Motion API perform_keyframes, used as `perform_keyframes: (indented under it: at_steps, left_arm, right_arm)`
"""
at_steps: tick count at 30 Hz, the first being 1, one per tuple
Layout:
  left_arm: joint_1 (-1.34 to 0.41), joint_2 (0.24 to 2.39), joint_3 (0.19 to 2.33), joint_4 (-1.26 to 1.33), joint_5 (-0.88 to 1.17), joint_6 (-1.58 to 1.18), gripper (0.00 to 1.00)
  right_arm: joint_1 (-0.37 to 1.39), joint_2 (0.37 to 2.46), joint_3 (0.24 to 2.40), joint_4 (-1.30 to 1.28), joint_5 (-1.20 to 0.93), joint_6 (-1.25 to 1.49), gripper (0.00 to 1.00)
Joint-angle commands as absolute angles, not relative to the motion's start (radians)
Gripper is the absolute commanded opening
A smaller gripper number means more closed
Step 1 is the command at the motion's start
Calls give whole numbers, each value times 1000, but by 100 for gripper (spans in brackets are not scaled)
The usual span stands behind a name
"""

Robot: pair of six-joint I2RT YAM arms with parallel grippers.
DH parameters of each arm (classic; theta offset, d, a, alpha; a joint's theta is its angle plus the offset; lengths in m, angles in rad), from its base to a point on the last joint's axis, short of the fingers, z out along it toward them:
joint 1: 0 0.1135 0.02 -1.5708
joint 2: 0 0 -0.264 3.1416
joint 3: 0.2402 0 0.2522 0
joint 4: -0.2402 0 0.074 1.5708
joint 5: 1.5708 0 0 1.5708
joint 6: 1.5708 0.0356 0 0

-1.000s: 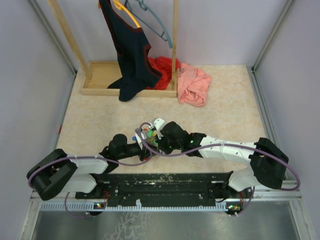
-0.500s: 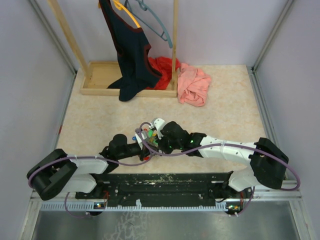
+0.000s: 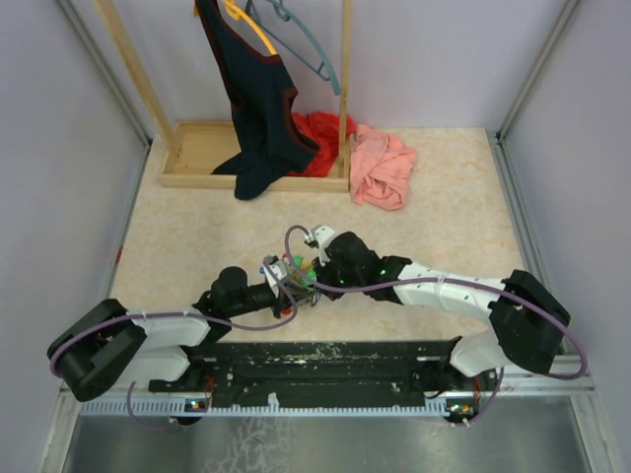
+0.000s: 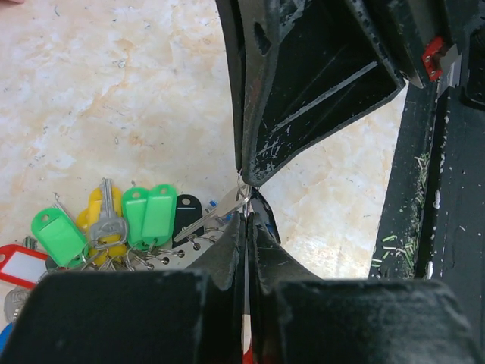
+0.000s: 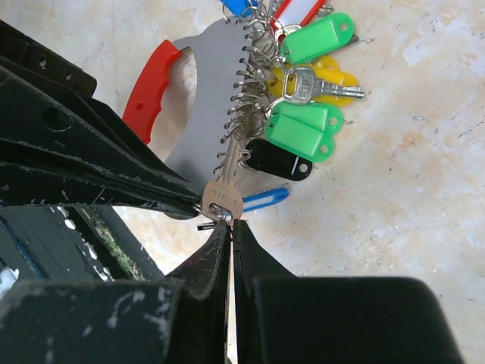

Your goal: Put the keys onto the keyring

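- While both are clamped fully shut, the left hand (image 4: pixel 247 221) and right hand (image 5: pixel 230 225) meet tip to tip at a brass-coloured key (image 5: pixel 222 199); can't tell which one actually pinches it.
- The keyring (image 5: pixel 208 98), a grey plate with a red grip, lies just beside it, with tagged keys (image 5: pixel 303 125) fanned off it.
- It's all on the surface (image 3: pixel 197 227), mid near edge.

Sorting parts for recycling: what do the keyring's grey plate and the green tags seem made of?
The grey plate looks like thin matte metal, flat and evenly grey, though plastic is possible. The green tags look like glossy moulded plastic, showing soft highlights.
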State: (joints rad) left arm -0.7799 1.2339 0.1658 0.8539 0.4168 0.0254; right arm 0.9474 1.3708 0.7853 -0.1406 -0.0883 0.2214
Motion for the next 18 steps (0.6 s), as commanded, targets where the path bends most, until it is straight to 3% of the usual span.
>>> perform_keyframes:
  at_steps: [1,6,13,18]
  left_arm:
    - [-789,1202,150,911,418,43,1]
    - [-790,1176,153,870,397,57,1]
    - [-790,1162,165,815,391,79,1]
    - [-789,1159,169,807,415,93,1]
  right_arm:
    - [908,1406,771,-149,-102,259,0]
    - [878,1395,751,-151,-115,248,0]
    - [871,1280,709,-143,-77,159,27]
    - [872,1182,645,-27,-145,53,37]
